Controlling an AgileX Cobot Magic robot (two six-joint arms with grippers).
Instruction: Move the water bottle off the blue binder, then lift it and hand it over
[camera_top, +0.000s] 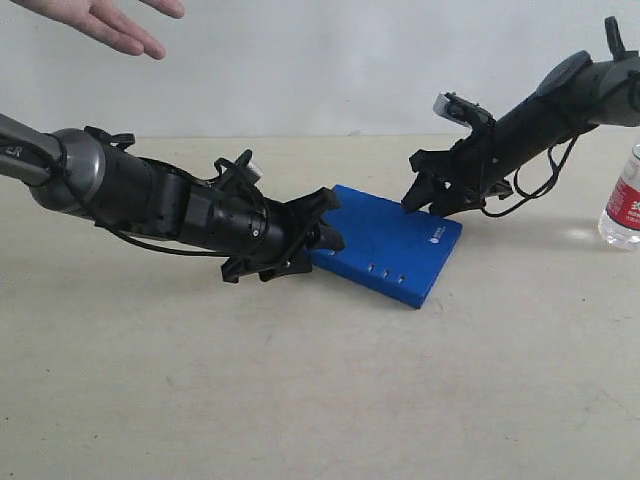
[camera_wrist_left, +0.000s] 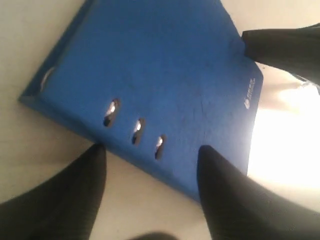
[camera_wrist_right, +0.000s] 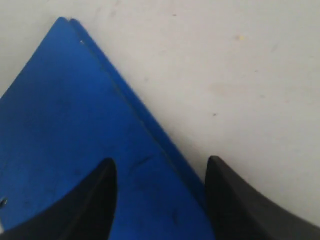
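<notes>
so, bottle part looks done: water bottle (camera_top: 624, 198) stands upright on the bench (camera_top: 300, 400) at the far right edge of the exterior view, partly cut off by the frame, well apart from the blue binder (camera_top: 392, 243). nothing is on the binder now.

binder lies flat mid-bench. left jaws are spread, tips right at the slotted edge; the slots (camera_wrist_left: 135, 131) sit just ahead of them in the left wrist view. right jaws are also spread, at the far corner, one finger over the blue cover and the other over bare bench. neither is pinching anything. can't tell if any tip is actually touching the binder.

my read: step in hand is the grip before the lift, and "it" means the binder.

how i'd do it:
- the edge is thin and flat on the bench, so one finger must go under it. tilt the wrist and slide in low, don't stab down.
- right jaws sit on a corner, which is a weak hold. i'd shift along the edge toward the middle before closing.
- close both sides together, else the binder just skates on the bench.
- lift level and slow. the cover may flop open if only one board is caught.
- an open hand (camera_top: 105, 25) waits up at the far left, so the left arm probably leads the handover. keep the grip until the hand has it.
</notes>
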